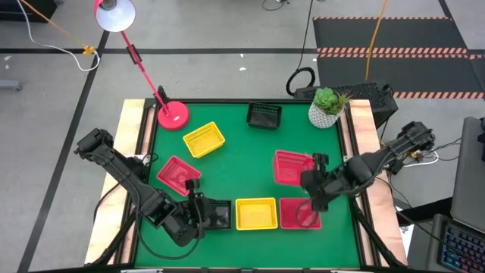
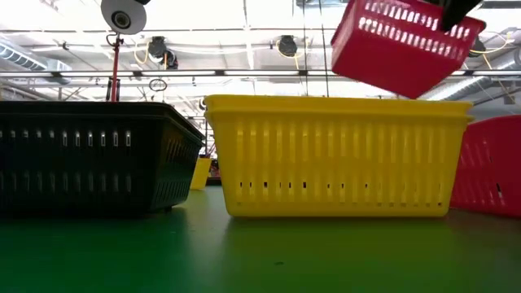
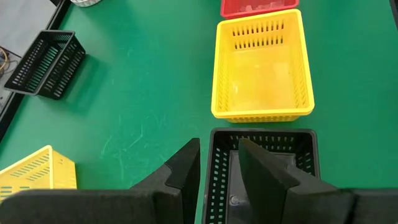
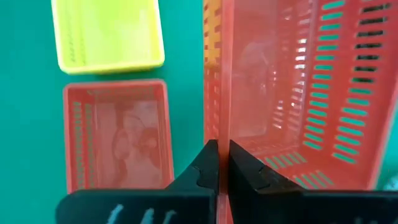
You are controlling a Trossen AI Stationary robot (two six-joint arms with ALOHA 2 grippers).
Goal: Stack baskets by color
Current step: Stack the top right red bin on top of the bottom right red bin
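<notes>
My right gripper is shut on a red basket, which hangs tilted above the table. Below it another red basket stands on the green table, next to a yellow basket. My left gripper stands open at the near left over a black basket. One finger is well above the inside of that basket and one above the table outside its side wall; they do not touch it. A third red basket, a yellow basket and a black basket stand apart. My right gripper pinches one side wall of the red basket between its two fingers, one finger inside the basket and one outside. The fingers slant down from above onto the wall's rim. The basket is lifted clear of the table and hangs tilted.
A pink lamp base stands at the far left and a white plant pot at the far right. Bare green table lies in the middle, between the baskets.
</notes>
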